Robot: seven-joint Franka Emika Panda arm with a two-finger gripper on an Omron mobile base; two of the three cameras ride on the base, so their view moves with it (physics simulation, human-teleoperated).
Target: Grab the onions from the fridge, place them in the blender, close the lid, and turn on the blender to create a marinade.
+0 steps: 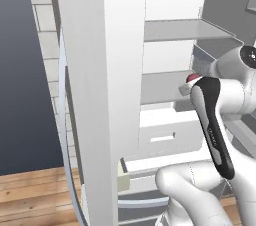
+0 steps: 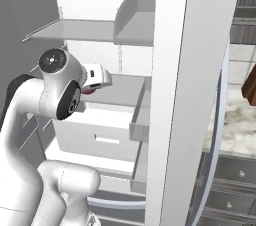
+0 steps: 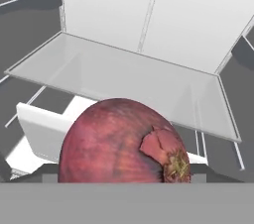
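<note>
A dark red-purple onion [image 3: 121, 141] sits right in front of the hand camera, its papery root end turned to the right. It hangs clear of the fridge's glass shelf [image 3: 124, 74], over the white drawer [image 3: 42, 124]. My gripper [image 1: 187, 86] reaches into the open fridge [image 1: 100, 70] at mid height and is shut on this onion, which hides the fingertips. A sliver of the red onion [image 2: 90, 90] shows beside the hand. The blender and the lid are out of view.
The open fridge door [image 2: 175, 95] stands close to the arm, with door bins [image 2: 142, 120] on its inner side. A higher shelf [image 1: 185, 29] lies above the hand. A marble counter [image 2: 237, 125] with dark drawers runs on the right.
</note>
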